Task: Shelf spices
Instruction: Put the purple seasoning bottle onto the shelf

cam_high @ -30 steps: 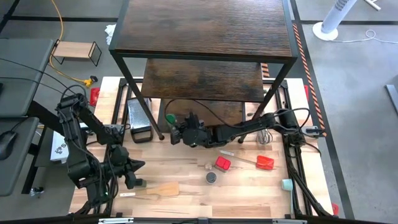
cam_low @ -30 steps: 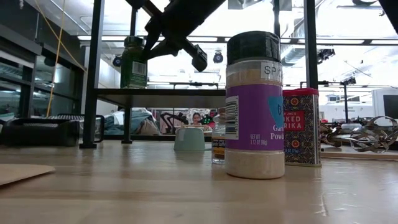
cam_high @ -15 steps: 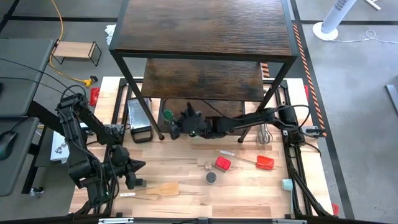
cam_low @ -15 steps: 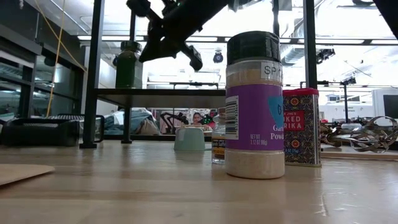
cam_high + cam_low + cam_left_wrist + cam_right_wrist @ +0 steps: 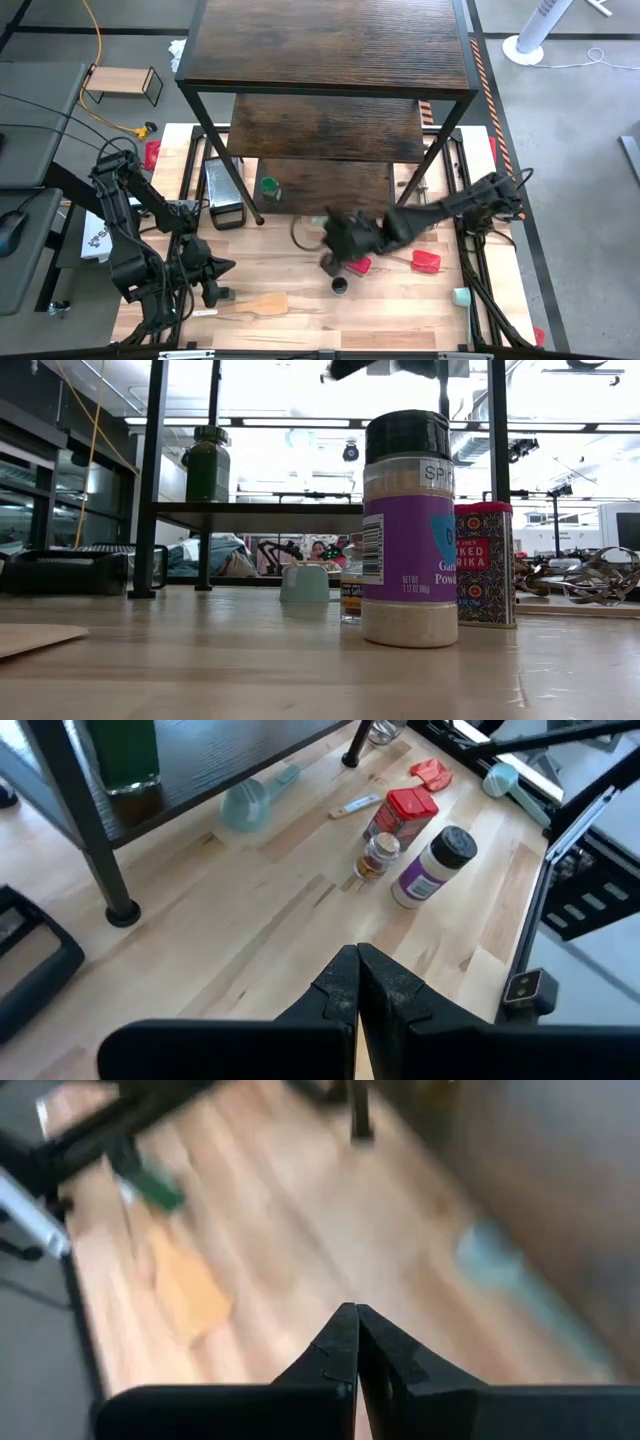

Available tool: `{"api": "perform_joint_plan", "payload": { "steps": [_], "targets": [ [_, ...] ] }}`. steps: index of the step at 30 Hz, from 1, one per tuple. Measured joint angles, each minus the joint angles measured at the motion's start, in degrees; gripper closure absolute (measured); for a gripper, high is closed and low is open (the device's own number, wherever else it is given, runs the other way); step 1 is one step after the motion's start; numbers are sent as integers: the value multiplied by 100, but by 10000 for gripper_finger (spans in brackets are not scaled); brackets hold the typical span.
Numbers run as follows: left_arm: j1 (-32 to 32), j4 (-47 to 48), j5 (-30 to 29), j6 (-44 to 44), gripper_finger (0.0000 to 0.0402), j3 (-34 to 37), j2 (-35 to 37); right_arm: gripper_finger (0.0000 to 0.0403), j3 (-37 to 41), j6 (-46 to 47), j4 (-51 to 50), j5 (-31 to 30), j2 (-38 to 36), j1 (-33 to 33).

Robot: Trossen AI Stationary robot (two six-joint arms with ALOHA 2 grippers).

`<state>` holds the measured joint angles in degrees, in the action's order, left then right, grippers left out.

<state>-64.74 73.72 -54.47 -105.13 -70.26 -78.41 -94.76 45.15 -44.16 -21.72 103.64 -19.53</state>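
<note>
The green-lidded jar (image 5: 270, 187) stands upright on the lowest board of the dark wood shelf (image 5: 330, 40); the low view shows the jar (image 5: 208, 465) there too. The dark-lidded white-label jar (image 5: 405, 530), the red tin (image 5: 485, 565) and the tiny pale jar (image 5: 350, 592) stand together on the table. No fifth, dark jar shows. My right gripper (image 5: 335, 245), shut and empty (image 5: 356, 1342), hovers over the table just left of the red tin (image 5: 360, 265). My left gripper (image 5: 357, 982) is shut and waits at the table's near left.
A wooden spatula (image 5: 262, 303) lies near the front edge. A red spatula (image 5: 425, 261) and a wire whisk (image 5: 425, 215) lie on the right. A black-framed grater (image 5: 222, 190) sits by the shelf's left leg, and a teal scoop (image 5: 250, 805) under the shelf.
My right gripper has let go of the green-lidded jar, which stays upright on the shelf's lowest board. The gripper has drawn back quickly from the shelf toward the table's near edge and somewhat to the right, over the jars on the table.
</note>
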Motion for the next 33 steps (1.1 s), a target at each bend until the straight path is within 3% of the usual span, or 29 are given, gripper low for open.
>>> {"api": "perform_joint_plan", "payload": {
  "steps": [8,17,24,29,33],
  "targets": [
    [387,-542,15,1040,401,0,0,403,0,2570,-1521,94,-103,-1350],
    [1488,-2750,830,4031,386,0,0,403,0,4331,-2869,97,-103,-2261],
    [2472,-3774,1091,5226,338,0,0,379,0,4174,-3673,291,-101,-2439],
    [3103,-4089,1575,5753,277,0,-2,298,0,3286,-3623,410,-101,-2434],
    [3445,-4169,2316,5878,225,0,0,228,0,2309,-3246,322,-101,-2288]
  ]
}}
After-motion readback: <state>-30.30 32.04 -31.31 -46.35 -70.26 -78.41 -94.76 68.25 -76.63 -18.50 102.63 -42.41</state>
